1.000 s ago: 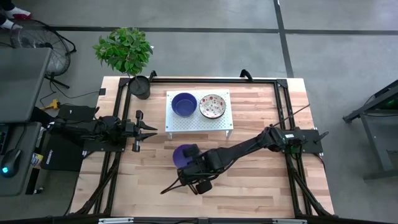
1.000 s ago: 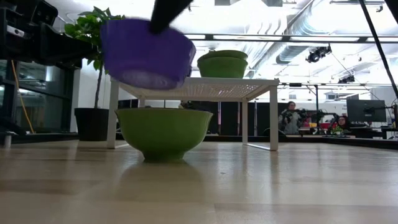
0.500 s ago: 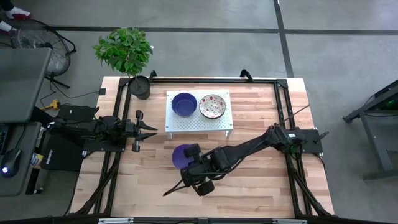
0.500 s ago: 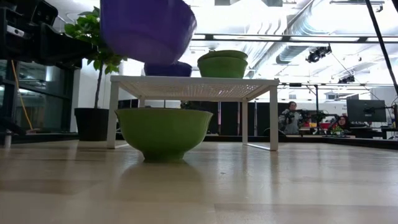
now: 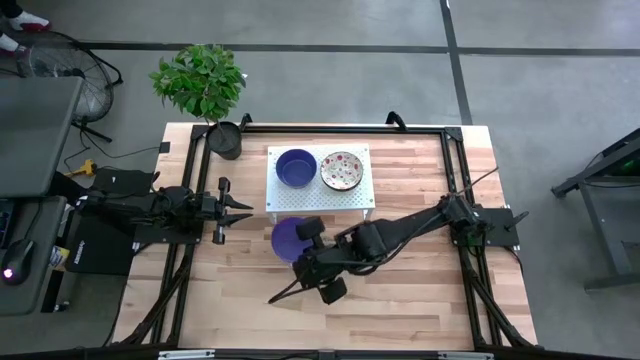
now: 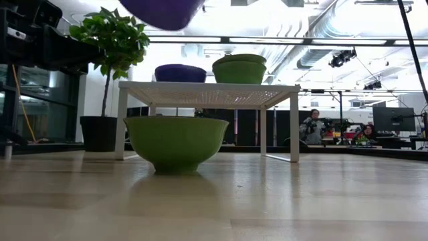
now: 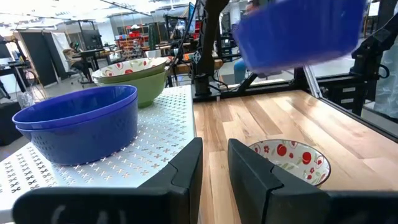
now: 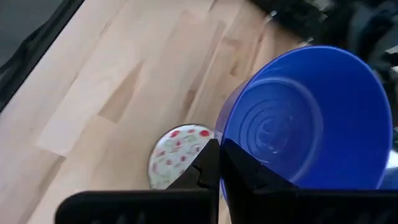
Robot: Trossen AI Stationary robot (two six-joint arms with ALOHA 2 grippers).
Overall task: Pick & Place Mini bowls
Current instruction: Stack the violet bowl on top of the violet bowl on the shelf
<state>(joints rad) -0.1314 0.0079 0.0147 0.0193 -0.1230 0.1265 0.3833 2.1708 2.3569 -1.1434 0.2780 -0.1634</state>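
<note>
Since the earlier frames the held blue bowl [image 5: 288,238] has risen and moved toward the white rack [image 5: 300,201]; in the low view it was level with the rack top, and now only its underside shows at the upper edge. The right gripper [image 8: 219,163] is clamped on the rim of this bowl, one finger inside and one outside, and carries it in the air just beside the rack's front edge, nearer to the rack's left end. Under it, on the table, a floral bowl [image 8: 176,155] with a green outside rests alone, in front of the rack.

On the rack top a stack of blue bowls [image 5: 295,167] stands at the left end and a floral bowl stack [image 5: 341,170] at the right end, close to each other but apart. It seems the carried bowl is now high enough to pass over the rack edge, probably to go on the blue stack.

The left gripper [image 5: 240,206] waits near the table's left edge with its fingers a little apart, holding nothing.
</note>
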